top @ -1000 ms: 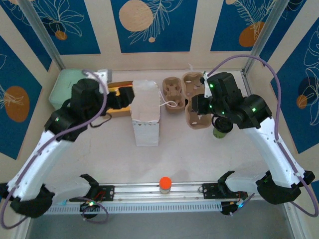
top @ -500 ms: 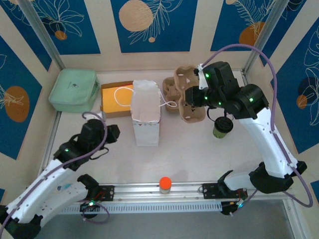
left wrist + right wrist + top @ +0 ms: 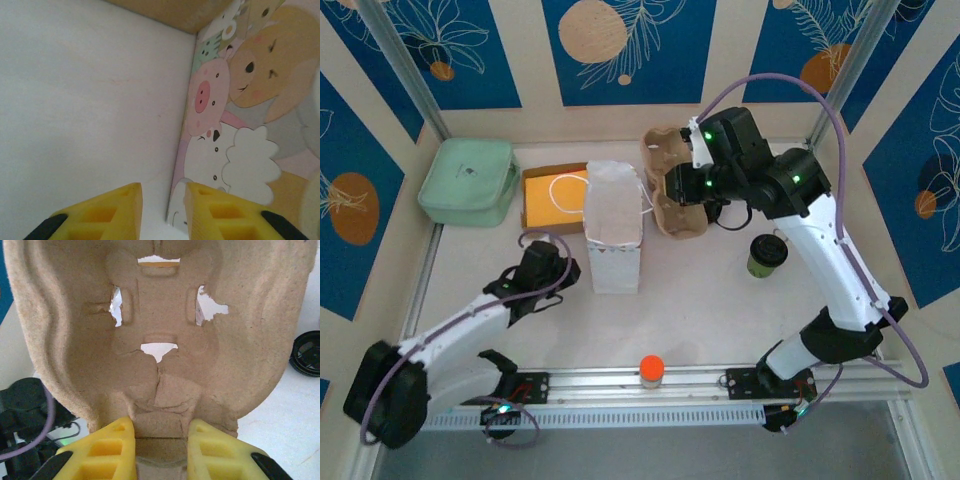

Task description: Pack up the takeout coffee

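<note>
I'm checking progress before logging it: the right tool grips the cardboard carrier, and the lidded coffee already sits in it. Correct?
No. The right tool does grip the carrier, but the coffee is not in it. It stands on the table, apart from the carrier, as the top view shows.

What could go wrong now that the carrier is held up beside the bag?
1. The right gripper pinches the carrier only at one edge, and the cardboard there looks cracked, so it may tear or slip.
2. The carrier hangs close to the bag; a careless move could push the bag over.
3. The coffee stands close to the right arm, which might knock it over.
</note>
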Robot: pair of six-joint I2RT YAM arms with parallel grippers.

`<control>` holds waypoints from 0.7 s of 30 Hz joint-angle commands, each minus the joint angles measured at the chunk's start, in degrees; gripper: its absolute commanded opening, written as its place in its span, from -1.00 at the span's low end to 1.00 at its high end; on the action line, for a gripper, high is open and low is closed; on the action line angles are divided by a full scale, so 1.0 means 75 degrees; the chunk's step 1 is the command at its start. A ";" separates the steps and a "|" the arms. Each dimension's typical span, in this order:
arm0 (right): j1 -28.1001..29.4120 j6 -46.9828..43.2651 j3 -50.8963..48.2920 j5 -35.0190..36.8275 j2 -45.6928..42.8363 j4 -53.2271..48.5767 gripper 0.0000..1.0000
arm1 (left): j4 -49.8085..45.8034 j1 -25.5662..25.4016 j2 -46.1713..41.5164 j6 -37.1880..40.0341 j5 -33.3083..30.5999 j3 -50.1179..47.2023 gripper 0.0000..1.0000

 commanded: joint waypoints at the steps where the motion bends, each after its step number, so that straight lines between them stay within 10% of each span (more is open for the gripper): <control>1: 0.0082 0.0160 0.0397 -0.0391 0.0273 -0.0070 -0.56 | 0.1673 0.0062 0.0748 0.0016 0.0592 -0.0058 -0.44; 21: 0.0272 -0.0135 0.2424 -0.0378 0.2354 -0.0710 -0.59 | 0.2287 -0.1816 0.0720 -0.0858 -0.0351 -0.0861 -0.51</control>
